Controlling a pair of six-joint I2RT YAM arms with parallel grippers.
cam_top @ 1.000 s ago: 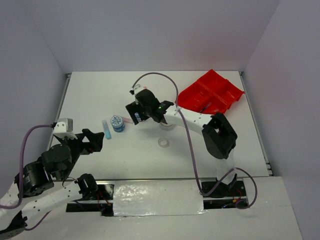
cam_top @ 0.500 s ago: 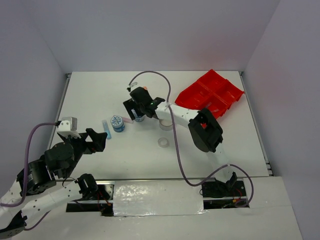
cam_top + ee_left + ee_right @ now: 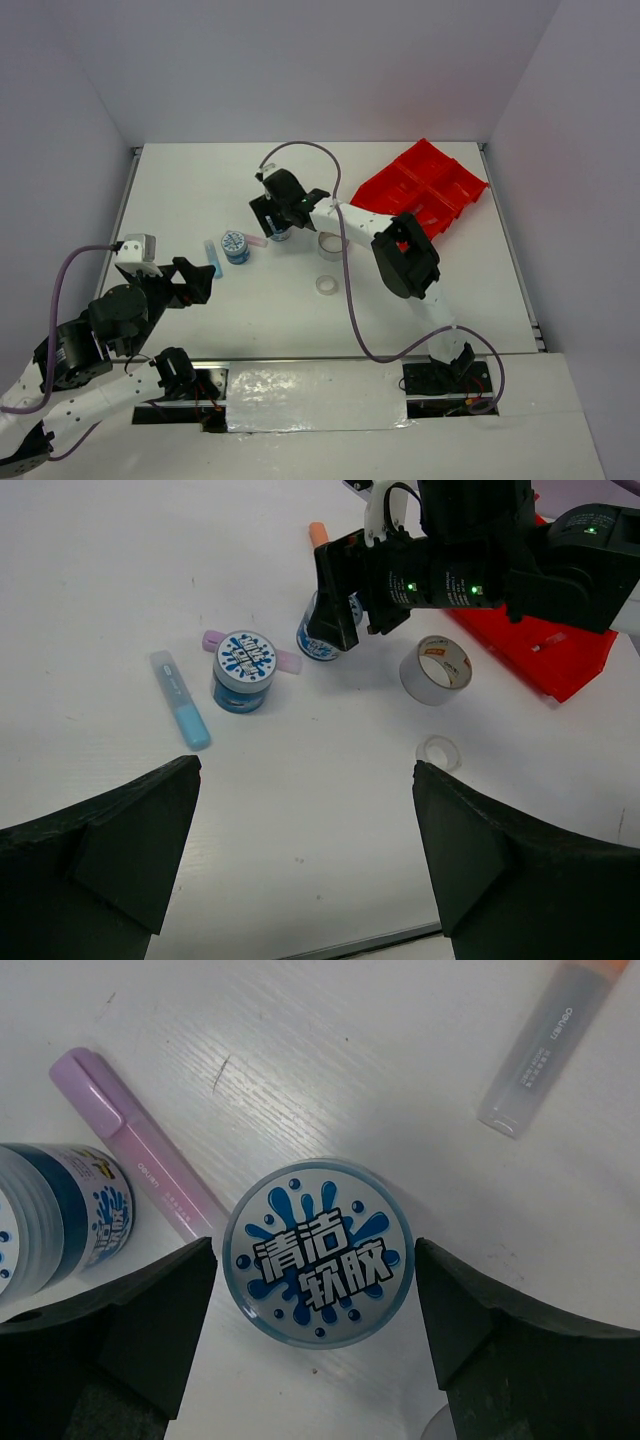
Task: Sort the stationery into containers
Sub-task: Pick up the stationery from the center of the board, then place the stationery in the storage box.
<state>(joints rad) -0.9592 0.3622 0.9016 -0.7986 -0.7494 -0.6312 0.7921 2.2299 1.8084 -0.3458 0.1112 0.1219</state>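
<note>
Inspection found one round tub (image 3: 245,660) with a blue-white lid standing upright, and a blue tube (image 3: 180,698) lying flat just beside it. A second tub (image 3: 318,1250) stood just beside a lilac tube (image 3: 140,1150), with an orange-capped tube (image 3: 545,1045) near. The silvery tape roll (image 3: 437,668) and the clear tape ring (image 3: 438,751) lay apart. The red divided tray (image 3: 420,190) sat askew, far right.
</note>
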